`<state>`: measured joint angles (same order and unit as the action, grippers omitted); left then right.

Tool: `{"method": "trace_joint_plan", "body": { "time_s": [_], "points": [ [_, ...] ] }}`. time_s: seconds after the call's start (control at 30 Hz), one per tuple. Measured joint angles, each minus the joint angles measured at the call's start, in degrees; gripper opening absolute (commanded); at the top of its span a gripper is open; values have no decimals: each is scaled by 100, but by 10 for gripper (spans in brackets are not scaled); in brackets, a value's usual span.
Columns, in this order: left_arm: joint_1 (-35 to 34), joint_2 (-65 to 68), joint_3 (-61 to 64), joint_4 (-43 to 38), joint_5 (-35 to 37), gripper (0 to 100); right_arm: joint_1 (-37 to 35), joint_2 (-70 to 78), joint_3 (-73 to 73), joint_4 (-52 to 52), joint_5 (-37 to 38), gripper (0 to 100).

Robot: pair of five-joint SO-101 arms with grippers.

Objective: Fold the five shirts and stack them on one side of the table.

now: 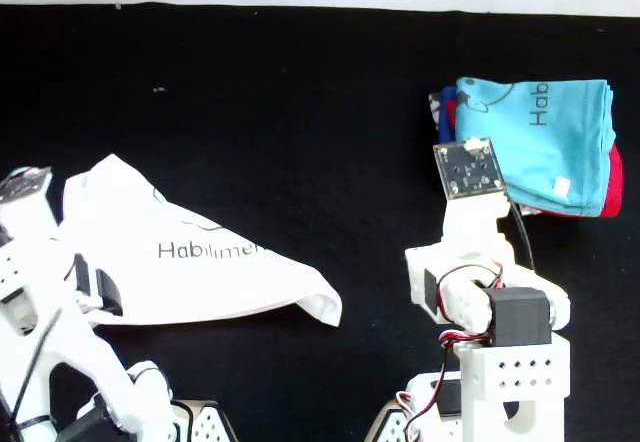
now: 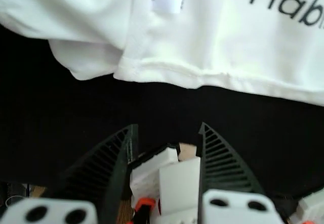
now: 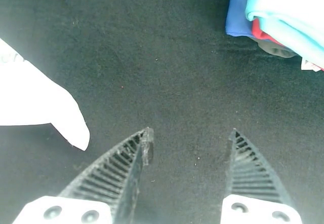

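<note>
Item: white shirt (image 1: pixel 190 262). It lay unfolded and rumpled on the left half of the black table (image 1: pixel 300 82), with one corner trailing toward the centre.

Item: stack of folded shirts (image 1: pixel 545 142). It sat at the table's far right, turquoise on top, with red and blue edges showing beneath. The exact number of layers could not be told.

Left gripper (image 2: pixel 168 127): jaws spread wide and holding nothing, just beside the white shirt's hem.

Right gripper (image 3: pixel 191 131): jaws likewise spread and empty, above bare table between the shirt's corner and the stack.

Step in hand, by judgement: the last shirt was yet to be folded. The next move would call for the grippers to pinch the hem or corners, draw the cloth flat, then fold it.
</note>
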<state>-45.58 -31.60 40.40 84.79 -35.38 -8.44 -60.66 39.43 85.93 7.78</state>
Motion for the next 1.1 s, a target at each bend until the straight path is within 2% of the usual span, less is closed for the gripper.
{"method": "trace_joint_plan", "body": {
  "time_s": [0.2,0.33,0.57,0.67,0.77,0.93,1.1],
  "points": [
    [-105,0,923,-1433,-44,199,0,0,0,0,9,230],
    [-105,0,1389,-2338,-343,198,0,0,0,0,202,230],
    [-105,0,1855,-2971,-431,196,0,0,-290,220,334,230],
    [-105,0,2101,-3015,-440,159,0,0,-308,229,334,230],
    [-97,0,2154,-3015,-440,0,0,0,-308,229,334,230],
    [-79,0,1952,-2558,-440,9,0,0,-308,132,334,230],
    [-264,0,695,-1240,-440,9,-70,0,-308,-229,334,230]
  ]
}}
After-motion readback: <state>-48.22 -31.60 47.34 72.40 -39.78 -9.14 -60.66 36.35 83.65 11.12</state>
